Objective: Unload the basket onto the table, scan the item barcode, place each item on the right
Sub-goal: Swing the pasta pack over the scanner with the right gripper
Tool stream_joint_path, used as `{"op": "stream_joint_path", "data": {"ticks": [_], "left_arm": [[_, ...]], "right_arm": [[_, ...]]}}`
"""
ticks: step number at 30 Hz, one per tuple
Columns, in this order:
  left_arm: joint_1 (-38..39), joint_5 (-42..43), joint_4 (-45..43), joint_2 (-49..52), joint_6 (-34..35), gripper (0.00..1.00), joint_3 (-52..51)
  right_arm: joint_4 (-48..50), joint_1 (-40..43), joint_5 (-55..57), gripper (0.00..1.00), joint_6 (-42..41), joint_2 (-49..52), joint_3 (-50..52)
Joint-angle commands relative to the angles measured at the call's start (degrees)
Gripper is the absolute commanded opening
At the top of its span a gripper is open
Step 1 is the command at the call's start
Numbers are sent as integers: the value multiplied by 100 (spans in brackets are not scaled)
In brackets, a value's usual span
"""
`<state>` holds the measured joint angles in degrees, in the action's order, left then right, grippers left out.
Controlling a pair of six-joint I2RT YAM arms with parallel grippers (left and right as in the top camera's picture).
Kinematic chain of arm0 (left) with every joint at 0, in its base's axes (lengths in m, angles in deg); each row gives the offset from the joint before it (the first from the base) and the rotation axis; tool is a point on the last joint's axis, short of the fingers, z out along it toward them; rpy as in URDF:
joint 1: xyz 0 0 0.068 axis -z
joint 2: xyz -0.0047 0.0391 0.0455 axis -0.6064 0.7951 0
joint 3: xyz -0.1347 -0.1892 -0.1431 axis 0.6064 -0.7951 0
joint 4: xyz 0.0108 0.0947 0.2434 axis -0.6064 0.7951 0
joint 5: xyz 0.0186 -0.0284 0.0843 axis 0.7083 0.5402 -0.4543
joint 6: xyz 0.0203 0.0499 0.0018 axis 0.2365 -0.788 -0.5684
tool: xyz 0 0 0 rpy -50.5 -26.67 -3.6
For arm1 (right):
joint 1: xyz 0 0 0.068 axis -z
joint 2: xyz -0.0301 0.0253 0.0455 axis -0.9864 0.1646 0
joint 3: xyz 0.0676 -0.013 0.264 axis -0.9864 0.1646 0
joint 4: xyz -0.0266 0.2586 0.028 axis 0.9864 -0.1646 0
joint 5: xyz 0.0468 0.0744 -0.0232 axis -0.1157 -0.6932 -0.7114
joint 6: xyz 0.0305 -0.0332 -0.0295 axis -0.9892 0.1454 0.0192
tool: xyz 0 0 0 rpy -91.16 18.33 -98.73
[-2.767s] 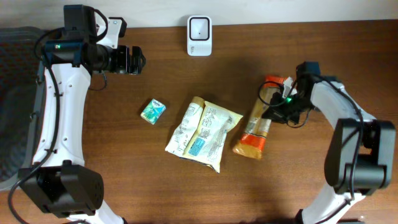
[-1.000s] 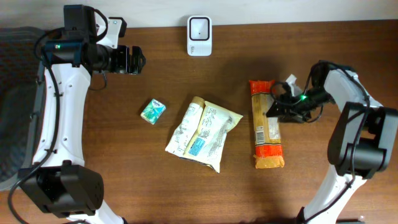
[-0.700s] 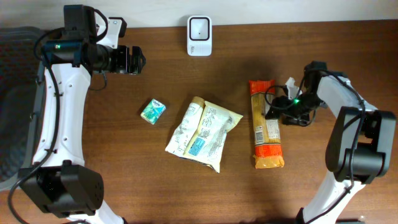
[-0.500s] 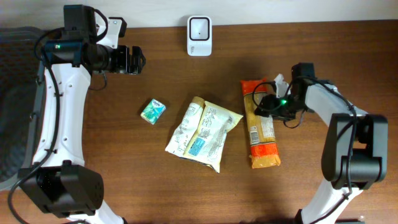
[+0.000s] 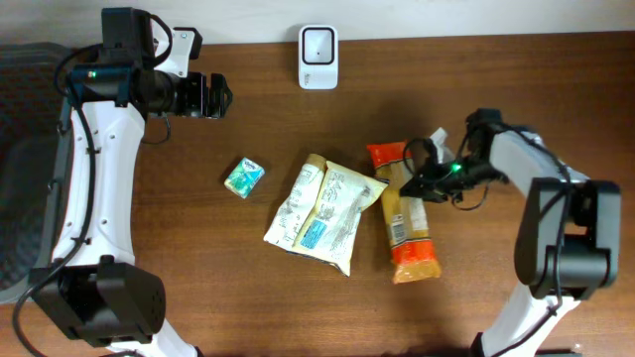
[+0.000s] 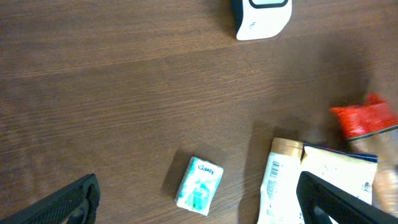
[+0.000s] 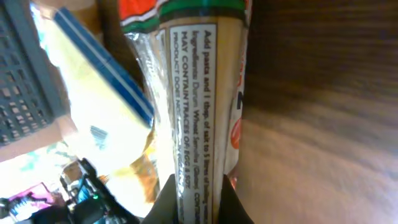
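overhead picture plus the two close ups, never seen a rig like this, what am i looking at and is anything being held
These are two robot arms at a wooden table, each ending in a two-finger pincer. The wide picture comes from a camera fixed above. The two close ones come from cameras on the wrists, looking along the fingers. On the table lie a white scanner, a small teal tissue pack, a white and yellow snack bag and a long orange pasta packet. The left pincer is open and holds nothing. The right pincer is shut on the pasta packet.
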<state>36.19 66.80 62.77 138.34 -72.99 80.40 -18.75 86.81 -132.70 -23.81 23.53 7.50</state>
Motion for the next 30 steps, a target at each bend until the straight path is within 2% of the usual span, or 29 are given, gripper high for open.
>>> {"op": "stream_joint_path", "data": {"ticks": [1, 4, 8, 12, 14, 18, 20, 22, 25, 27, 30], "left_arm": [[-4, 7, -9, -11, -94, 99, 26], [-4, 7, -9, -11, -94, 99, 26], [-4, 7, -9, -11, -94, 99, 26], [-4, 7, -9, -11, -94, 99, 26], [-4, 7, -9, -11, -94, 99, 26], [-4, 7, -9, -11, -94, 99, 26], [-4, 7, -9, -11, -94, 99, 26], [-4, 7, -9, -11, -94, 99, 26], [-4, 7, -9, -11, -94, 99, 26], [-4, 7, -9, -11, -94, 99, 26], [-4, 7, -9, -11, -94, 99, 26]], "right_arm": [[-487, 435, -826, 4, 101, -1292, -1043], [-590, 702, -1561, 4, -289, -1915, -1670], [385, 723, -2262, 4, -1355, -2422, -2277], [1978, 723, -2083, 4, -2922, -2957, -2374], [2114, 643, -1799, 4, -2924, -3042, -2413], [1808, -754, 389, 4, -2065, -2693, -3132], [1141, -1847, 3274, 4, -1187, -2039, -4131], [1156, -2542, 5104, 4, -466, -1449, -4551], [2004, -3333, 7237, 4, 758, -433, -4603], [2667, -3672, 8196, 4, 1351, 118, -4603], [4057, -3727, 8135, 4, 2461, 839, -4603]]}}
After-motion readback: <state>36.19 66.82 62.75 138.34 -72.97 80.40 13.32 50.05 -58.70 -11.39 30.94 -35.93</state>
